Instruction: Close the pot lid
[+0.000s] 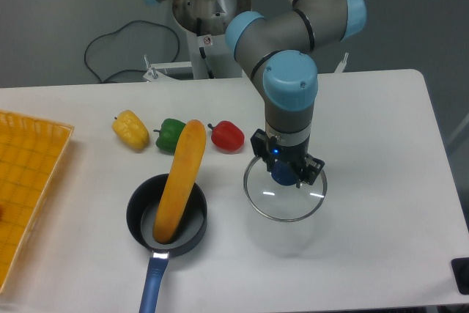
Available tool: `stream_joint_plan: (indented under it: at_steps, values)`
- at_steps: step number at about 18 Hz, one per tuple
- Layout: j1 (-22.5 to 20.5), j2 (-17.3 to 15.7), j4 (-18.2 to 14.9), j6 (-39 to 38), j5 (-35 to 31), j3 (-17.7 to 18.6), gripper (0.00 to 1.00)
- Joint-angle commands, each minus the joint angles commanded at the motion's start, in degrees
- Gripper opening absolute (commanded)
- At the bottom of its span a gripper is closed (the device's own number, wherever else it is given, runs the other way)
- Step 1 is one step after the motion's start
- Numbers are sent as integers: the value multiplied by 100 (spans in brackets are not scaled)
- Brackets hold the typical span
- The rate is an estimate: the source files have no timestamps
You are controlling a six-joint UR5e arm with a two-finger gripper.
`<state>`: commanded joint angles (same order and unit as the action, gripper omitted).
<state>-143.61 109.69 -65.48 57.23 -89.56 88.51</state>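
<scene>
Jaws [284, 174] clamped on lid [285, 194] knob (lid right of pot [166, 217], apart).

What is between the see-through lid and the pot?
Only bare white table lies between the lid and the pot in the camera view.

A long yellow-orange squash-like vegetable [179, 181] stands tilted, its top leaning toward 1 o'clock. Beyond its tip, a row of three small peppers lies on the white table [381, 152]: a yellow pepper [130, 130] at 9 o'clock of the green pepper [171, 135], a red pepper [227, 136] at 3 o'clock. A yellow gridded tray [26, 181], possibly plastic, sits at the left edge.
</scene>
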Motion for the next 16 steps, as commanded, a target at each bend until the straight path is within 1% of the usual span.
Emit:
stream_joint_plan:
  at_steps: [3, 7, 10, 13, 15, 16]
  values:
    - [88, 0, 9, -334, 106, -105, 60]
    - [184, 17, 0, -554, 124, -123, 60]
    - [237, 18, -88, -808, 79, -123, 60]
    - [386, 44, -149, -1002, 71, -229, 60]
    - [509, 88, -307, -1161, -8, -316, 60]
    - [606, 123, -438, -1161, -165, -360, 60]
